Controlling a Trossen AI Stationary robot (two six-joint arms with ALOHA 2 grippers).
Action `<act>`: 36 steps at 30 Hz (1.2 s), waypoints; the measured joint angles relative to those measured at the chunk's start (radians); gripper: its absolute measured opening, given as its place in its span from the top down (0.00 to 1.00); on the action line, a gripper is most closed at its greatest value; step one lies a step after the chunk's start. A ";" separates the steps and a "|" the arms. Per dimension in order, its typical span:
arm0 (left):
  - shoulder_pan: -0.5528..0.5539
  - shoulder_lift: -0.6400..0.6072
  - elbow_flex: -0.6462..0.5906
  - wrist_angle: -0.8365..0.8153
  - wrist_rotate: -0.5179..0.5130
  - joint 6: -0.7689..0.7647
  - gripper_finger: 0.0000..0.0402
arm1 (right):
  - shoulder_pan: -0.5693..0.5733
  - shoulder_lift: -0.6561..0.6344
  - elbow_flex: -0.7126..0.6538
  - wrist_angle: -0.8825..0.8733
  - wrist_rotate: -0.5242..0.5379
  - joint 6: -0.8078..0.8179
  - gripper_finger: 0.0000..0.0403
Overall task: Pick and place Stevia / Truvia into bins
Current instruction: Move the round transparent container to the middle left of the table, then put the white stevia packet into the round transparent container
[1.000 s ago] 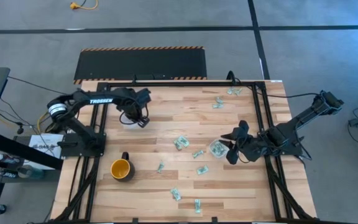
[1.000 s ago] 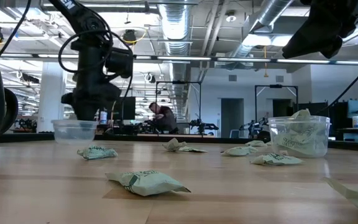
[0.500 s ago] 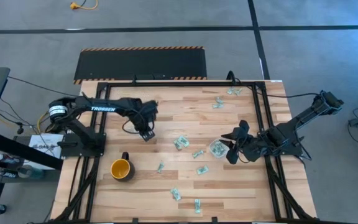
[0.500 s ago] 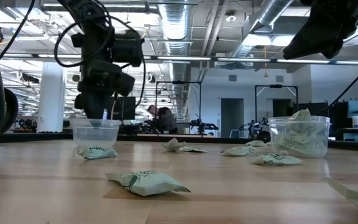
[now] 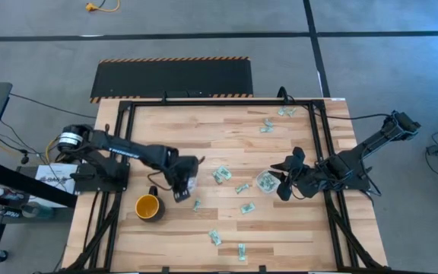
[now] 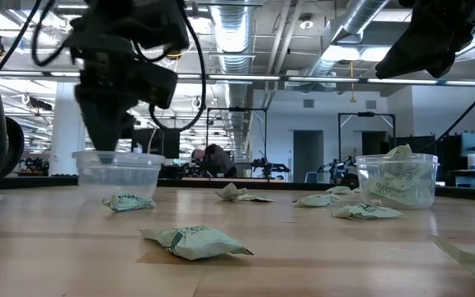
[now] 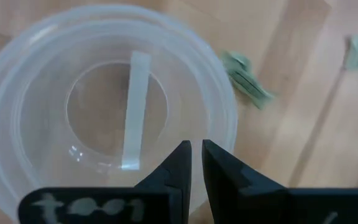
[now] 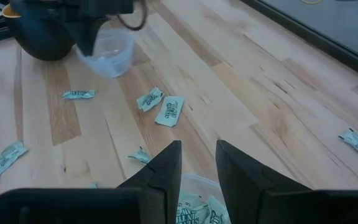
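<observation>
Clear, the empty round plastic cup [image 7: 104,106] hangs pinched by its rim in the left pincer [image 7: 196,155], beside the yellow mug [image 5: 148,205]. The right pincer [image 8: 197,163] hovers slightly parted over the sachet-filled clear cup [image 5: 265,181]; pale green sachets [image 5: 220,174] dot the wooden counter [image 5: 226,137].

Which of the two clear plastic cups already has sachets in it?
The clear plastic cup under the right gripper holds sachets; the clear plastic cup gripped by the left gripper is empty.

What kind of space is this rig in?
Likely an industrial lab or workshop: exposed ceiling ducts, a bare concrete floor, and a person at equipment beyond the wooden table.
</observation>
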 joint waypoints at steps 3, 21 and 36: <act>-0.058 0.000 0.000 0.002 0.000 -0.045 0.93 | 0.000 0.000 0.000 0.000 0.000 0.000 0.77; -0.118 0.000 0.000 0.155 -0.100 0.019 0.93 | 0.000 0.000 0.000 0.012 -0.001 0.000 0.77; 0.036 -0.001 0.183 0.140 -0.109 0.419 0.93 | 0.000 0.000 0.000 0.008 -0.001 -0.001 0.77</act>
